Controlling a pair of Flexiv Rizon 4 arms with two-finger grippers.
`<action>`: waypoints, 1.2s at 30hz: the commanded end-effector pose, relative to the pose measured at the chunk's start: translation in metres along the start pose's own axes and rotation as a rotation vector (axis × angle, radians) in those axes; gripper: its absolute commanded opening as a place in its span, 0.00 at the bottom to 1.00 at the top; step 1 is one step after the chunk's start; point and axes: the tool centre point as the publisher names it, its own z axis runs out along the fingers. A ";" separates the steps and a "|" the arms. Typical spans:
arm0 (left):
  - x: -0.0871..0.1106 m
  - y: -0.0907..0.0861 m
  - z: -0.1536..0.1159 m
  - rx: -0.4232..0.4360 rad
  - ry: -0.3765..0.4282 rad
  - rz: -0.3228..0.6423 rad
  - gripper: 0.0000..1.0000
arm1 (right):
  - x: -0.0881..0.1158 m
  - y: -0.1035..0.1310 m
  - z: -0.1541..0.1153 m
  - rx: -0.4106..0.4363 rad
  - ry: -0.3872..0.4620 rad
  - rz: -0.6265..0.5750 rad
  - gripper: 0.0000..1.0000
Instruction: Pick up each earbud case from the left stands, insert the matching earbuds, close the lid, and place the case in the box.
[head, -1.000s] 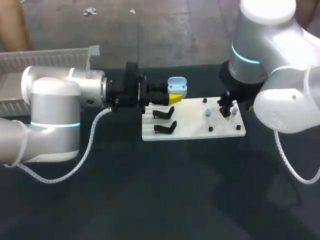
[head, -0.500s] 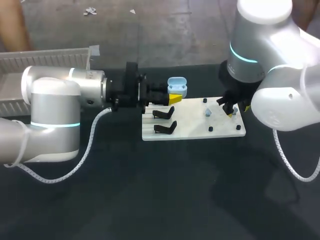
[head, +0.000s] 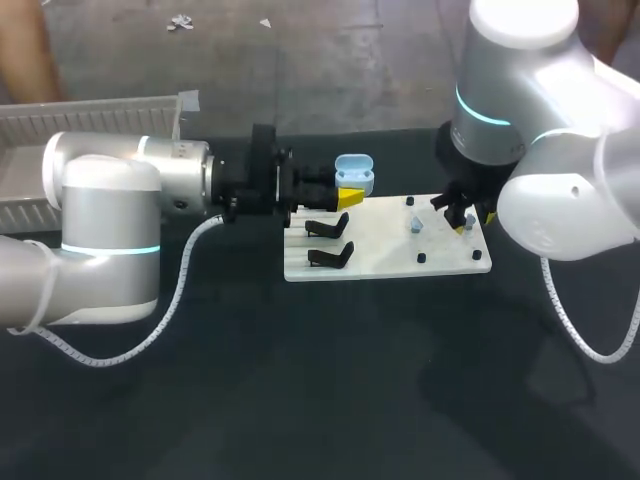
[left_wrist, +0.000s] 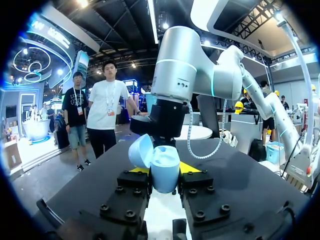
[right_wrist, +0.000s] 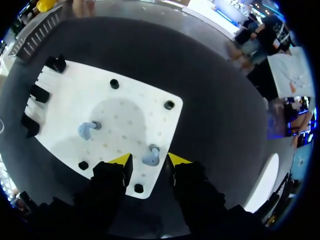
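Earbud (right_wrist: 151, 156) flanked by right tool (right_wrist: 150, 160), wrist view only

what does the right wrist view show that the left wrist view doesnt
Only the right wrist view: two light blue earbuds on the white peg board, one between the fingers of the open right gripper. Only the left wrist view: the light blue earbud case, lid open, held in the left gripper, with the silver right arm beyond it. Both: the black tabletop.
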 end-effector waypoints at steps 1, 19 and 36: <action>0.001 -0.002 0.000 -0.007 -0.005 0.004 0.00 | -0.002 0.001 0.000 0.005 0.001 0.003 0.40; 0.001 -0.002 0.000 -0.007 -0.005 0.004 0.00 | -0.001 0.000 0.003 0.007 0.012 0.015 0.29; 0.001 -0.002 0.000 -0.007 -0.005 0.004 0.00 | -0.005 -0.002 0.003 0.017 0.020 0.025 0.00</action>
